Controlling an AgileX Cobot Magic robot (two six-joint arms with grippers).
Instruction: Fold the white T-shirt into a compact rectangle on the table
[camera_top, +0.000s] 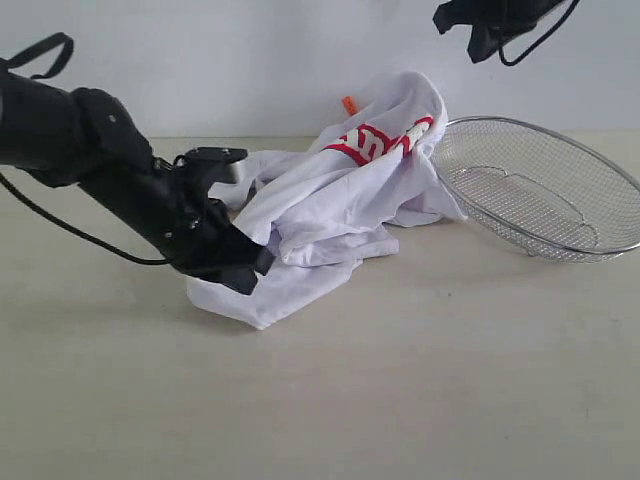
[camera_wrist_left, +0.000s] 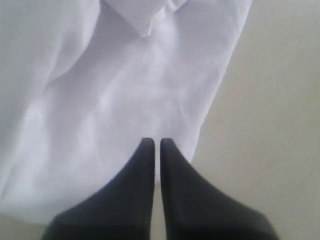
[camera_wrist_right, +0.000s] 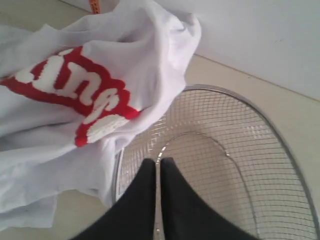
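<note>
The left end effector (camera_top: 250, 270) sits low on the tabletop (camera_top: 400, 400), at the 8 o'clock edge of the white T-shirt (camera_top: 330, 200). In the left wrist view its fingers (camera_wrist_left: 145, 165) are drawn together over the cloth (camera_wrist_left: 125, 90); whether any fabric is pinched between them I cannot tell.

The step in hand looks like spreading, since no fold is made yet. The next move calls for drawing that edge out toward 8 o'clock to flatten the shirt.

The shirt is a crumpled heap mid-tabletop, red lettering (camera_top: 375, 140) buckled, orange tag (camera_top: 349, 104) poking up at 12 o'clock. Its 3 o'clock side drapes on the rim of a wire-mesh basket (camera_top: 480, 150).

The right end effector (camera_top: 478, 55) hangs high at 1 o'clock, fingers together, holding nothing.
</note>
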